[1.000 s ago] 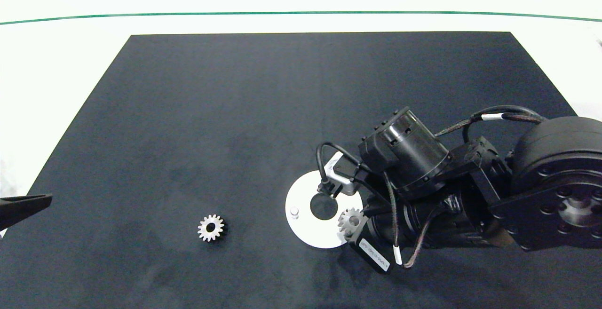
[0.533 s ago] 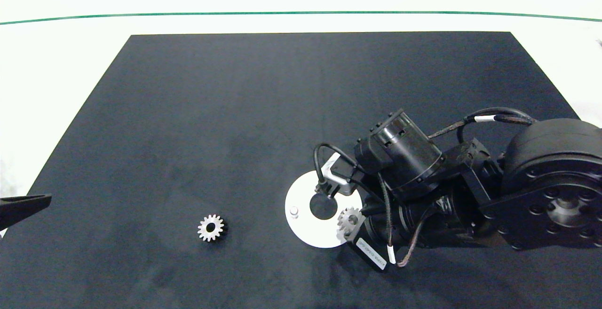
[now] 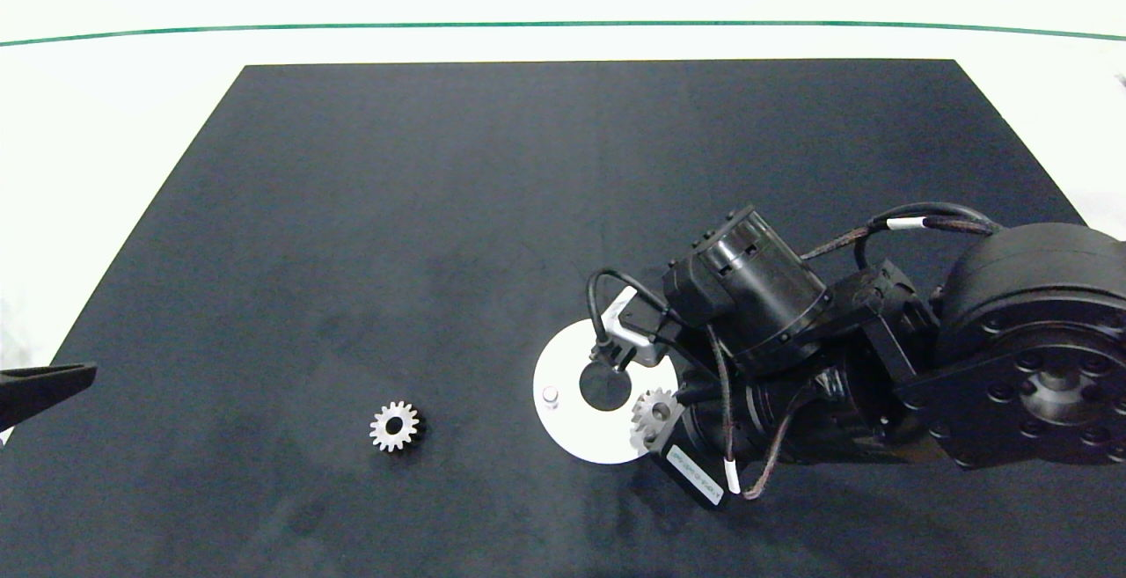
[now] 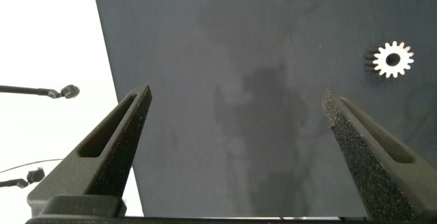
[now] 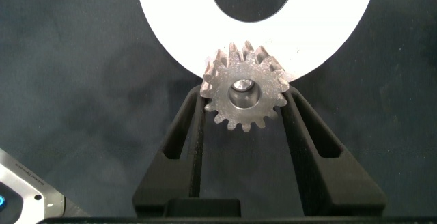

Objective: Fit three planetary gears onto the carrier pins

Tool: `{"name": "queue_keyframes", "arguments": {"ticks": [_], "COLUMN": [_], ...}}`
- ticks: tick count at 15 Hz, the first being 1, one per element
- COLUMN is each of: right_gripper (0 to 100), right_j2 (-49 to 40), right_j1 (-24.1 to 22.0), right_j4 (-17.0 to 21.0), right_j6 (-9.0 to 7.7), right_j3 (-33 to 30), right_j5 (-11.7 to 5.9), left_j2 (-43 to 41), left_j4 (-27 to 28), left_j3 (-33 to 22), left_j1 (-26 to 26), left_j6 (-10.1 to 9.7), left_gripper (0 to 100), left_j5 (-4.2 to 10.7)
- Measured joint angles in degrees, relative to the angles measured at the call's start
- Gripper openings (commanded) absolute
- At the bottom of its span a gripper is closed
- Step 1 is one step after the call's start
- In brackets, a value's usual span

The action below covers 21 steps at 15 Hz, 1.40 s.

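The white carrier disc (image 3: 570, 427) lies on the dark mat, with one bare carrier pin (image 3: 551, 396) upright at its left. My right gripper (image 3: 656, 414) reaches in from the right and is shut on a silver planetary gear (image 3: 654, 408) at the disc's right rim. In the right wrist view this gear (image 5: 246, 94) sits between my fingers (image 5: 186, 125) over the disc's edge (image 5: 171, 26), and a pale round shows in its bore. Another planetary gear (image 3: 393, 426) lies flat on the mat left of the disc. My left gripper (image 3: 48, 382) is parked open at the far left.
The black mat (image 3: 493, 208) covers most of the white table, with its edge close to my left gripper (image 4: 235, 101). The loose gear (image 4: 392, 59) shows beyond the left fingers (image 4: 126, 132). The right wrist's camera bracket (image 3: 629, 332) and cables overhang the disc's far side.
My right arm has shifted slightly to the left, but the held gear has stayed almost in place at the disc's rim. The left arm and the loose gear have not moved.
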Motion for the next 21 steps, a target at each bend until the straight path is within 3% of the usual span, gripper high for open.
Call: {"name": "queue_keyframes", "arguments": {"ticks": [1,2,10,13,21], "right_gripper": [7,100,100,100,100], "right_j2": [-0.02,-0.02,-0.91,-1.84,-5.92], "right_j1": [0.00,0.00,-0.02,-0.10,-1.45], "right_j4": [0.00,0.00,0.16,0.16,0.00], "right_j6": [0.00,0.00,0.00,0.00,0.41], "right_j3": [0.05,0.06,0.83,0.85,-0.05], "right_j5": [-0.02,-0.02,-0.06,-1.22,-1.38], "left_j2": [0.00,0.00,-0.51,-0.66,-0.77], "left_j4": [0.02,0.00,0.00,0.00,0.00], "left_j3": [0.02,0.04,0.30,0.33,0.41], "left_j1": [0.00,0.00,-0.11,-0.10,-0.18], "left_j6": [0.00,0.00,0.63,0.66,0.77], "left_gripper": [100,100,100,100,100], "left_j5": [0.00,0.00,0.00,-0.02,0.00]}}
